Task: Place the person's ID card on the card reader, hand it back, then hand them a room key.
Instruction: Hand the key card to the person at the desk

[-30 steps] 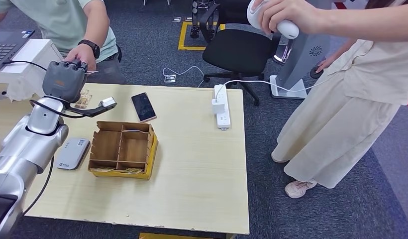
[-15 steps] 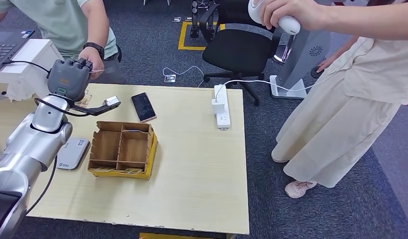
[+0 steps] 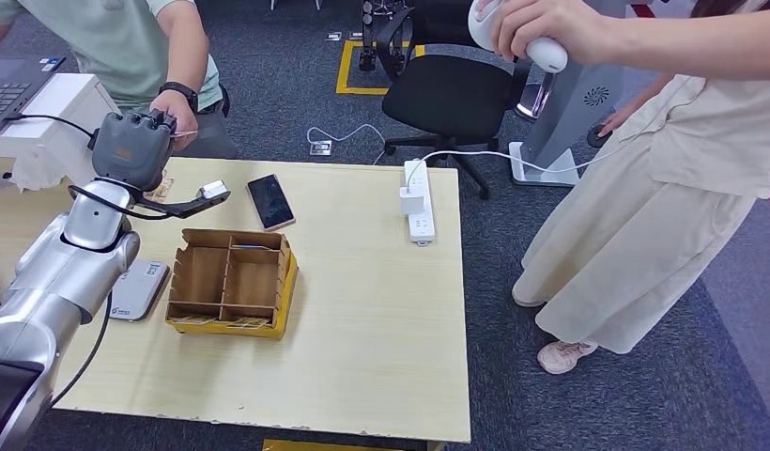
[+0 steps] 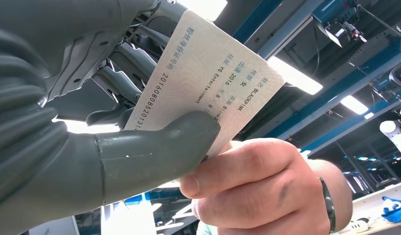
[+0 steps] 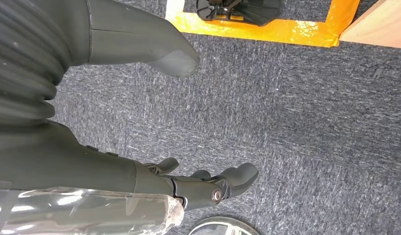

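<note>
the left hand [image 4: 66, 122] pinches a pale white id card [image 4: 208, 93] printed with dark text, thumb pressed on its face. a person's hand [image 4: 257, 191] grips the card's other end, beyond the worktop's [image 3: 362, 329] far edge at ten o'clock. the right hand [image 5: 154, 117] hangs with fingers apart, holding nothing.

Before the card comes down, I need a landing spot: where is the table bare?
Bare: the table right of the tray and below the power strip. Crowded: the left, with reader, phone and left hand.
</note>
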`<state>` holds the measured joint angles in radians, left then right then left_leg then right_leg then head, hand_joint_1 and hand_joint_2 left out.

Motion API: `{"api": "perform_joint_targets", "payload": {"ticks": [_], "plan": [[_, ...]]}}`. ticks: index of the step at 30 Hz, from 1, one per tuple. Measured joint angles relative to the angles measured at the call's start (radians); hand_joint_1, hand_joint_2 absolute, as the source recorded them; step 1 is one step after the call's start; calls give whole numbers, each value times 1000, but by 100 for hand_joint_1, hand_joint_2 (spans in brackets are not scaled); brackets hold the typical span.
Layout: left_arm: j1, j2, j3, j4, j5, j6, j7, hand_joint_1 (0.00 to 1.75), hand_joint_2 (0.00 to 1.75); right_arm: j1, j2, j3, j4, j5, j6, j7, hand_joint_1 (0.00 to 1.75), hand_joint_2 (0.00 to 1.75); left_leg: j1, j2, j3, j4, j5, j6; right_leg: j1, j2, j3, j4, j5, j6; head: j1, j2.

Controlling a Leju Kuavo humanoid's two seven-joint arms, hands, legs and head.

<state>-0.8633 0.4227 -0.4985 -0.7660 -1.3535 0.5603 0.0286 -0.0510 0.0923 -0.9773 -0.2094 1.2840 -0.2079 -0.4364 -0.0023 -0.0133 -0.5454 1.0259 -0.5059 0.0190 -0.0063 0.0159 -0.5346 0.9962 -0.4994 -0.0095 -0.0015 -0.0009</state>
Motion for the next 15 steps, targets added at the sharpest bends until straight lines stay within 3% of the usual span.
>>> {"api": "perform_joint_targets", "payload": {"ticks": [14,15], "plan": [[0,0,0,0,1,2,0,173,175,0,0,0,1,0,0,0,0,175,0,0,0,0,0,0,0,0,0,0,0,0,0,0],[1,0,0,0,2,2,1,129,175,0,0,0,1,0,0,0,0,175,0,0,0,0,0,0,0,0,0,0,0,0,0,0]]}}
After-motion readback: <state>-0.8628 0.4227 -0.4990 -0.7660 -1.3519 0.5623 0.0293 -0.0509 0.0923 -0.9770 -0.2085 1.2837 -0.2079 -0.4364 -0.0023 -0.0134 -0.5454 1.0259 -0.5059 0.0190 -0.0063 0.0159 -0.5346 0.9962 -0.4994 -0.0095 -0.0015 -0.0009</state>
